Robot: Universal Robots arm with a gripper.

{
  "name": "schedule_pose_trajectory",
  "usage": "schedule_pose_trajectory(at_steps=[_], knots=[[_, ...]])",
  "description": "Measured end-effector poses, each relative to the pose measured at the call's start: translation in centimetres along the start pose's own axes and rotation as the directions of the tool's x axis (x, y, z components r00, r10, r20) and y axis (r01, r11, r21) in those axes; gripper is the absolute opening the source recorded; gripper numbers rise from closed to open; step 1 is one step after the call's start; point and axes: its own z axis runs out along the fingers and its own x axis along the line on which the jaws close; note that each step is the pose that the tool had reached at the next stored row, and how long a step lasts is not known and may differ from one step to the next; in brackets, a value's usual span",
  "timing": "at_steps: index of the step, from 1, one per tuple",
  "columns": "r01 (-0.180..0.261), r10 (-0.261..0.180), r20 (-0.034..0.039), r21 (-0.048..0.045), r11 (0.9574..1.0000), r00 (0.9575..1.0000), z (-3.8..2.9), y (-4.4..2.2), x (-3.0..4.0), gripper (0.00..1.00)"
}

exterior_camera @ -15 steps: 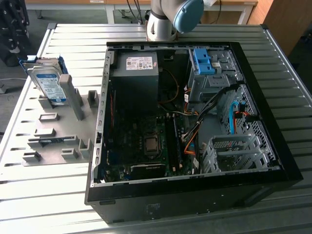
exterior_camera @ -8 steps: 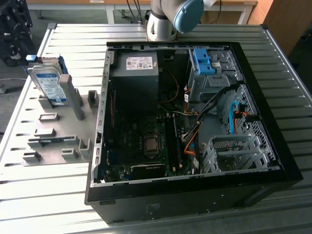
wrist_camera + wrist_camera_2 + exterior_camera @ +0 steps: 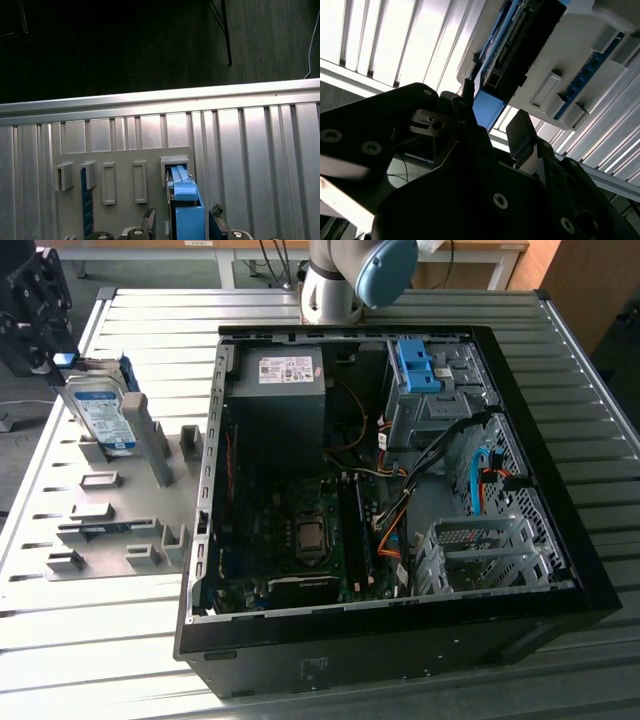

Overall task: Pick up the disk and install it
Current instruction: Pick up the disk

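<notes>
The disk [image 3: 100,415] stands tilted on edge in a slot of the grey holder plate [image 3: 120,530] at the exterior view's left. It is silver with a white and blue label and blue side rails. My black gripper [image 3: 62,358] is at the disk's upper end. In the first wrist view the blue rail end of the disk [image 3: 185,210] lies between my two fingertips [image 3: 149,220], with a small gap on each side. The second wrist view shows the gripper [image 3: 492,112] open and straddling the same blue end of the disk [image 3: 487,107].
An open computer case [image 3: 560,570] lies on the slatted metal table [image 3: 600,440], to the exterior view's right of the holder. A drive cage with a bare blue bracket [image 3: 418,365] sits at the case's far corner, and a silver cage [image 3: 480,550] nearer. The holder has several other slots.
</notes>
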Motion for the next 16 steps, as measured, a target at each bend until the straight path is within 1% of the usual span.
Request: schedule_pose_trajectory(at_steps=[4,9,13,16], knots=[[0.004,-0.004,0.0001,0.0002,1.0,1.0,0.69,0.09,0.02,0.53],[0.004,-0.004,0.0001,0.0003,1.0,1.0,0.76,0.08,0.02,0.53],[0.004,-0.004,0.0001,0.0002,1.0,1.0,1.34,0.09,0.03,0.53],[0.004,-0.004,-0.0001,-0.0001,1.0,1.0,1.5,0.09,0.03,0.52]])
